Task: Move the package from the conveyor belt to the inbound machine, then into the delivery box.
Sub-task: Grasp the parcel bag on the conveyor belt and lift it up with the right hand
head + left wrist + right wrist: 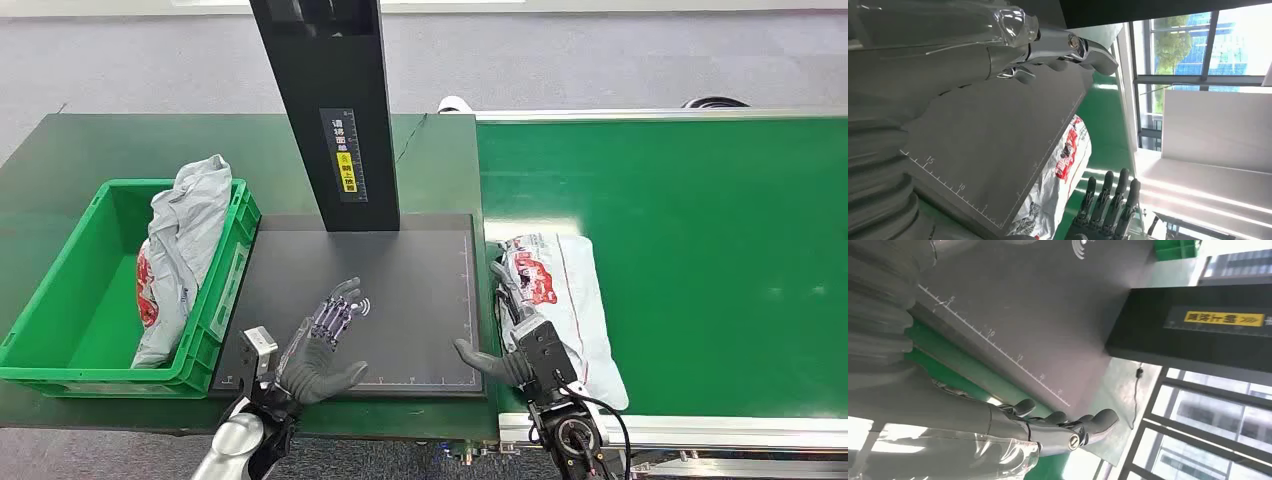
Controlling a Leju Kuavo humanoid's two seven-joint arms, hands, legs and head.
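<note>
Right hand point(515, 350) spread, unladen, beside package point(565, 300); left hand point(325, 345) likewise. Judged soft, light, slippery; best gripped mid-body.

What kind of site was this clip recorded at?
Probably a parcel-sorting or logistics station, perhaps a demo setup: a green conveyor belt carrying a plastic mail package, a black scanning platform with ruler markings under a column, and a green crate holding another bag.

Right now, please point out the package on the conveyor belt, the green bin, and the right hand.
package on the conveyor belt point(570, 290), head view: its white middle.
green bin point(60, 265), head view: its left wall.
right hand point(505, 355), head view: middle of the hand, beside the package.
</note>
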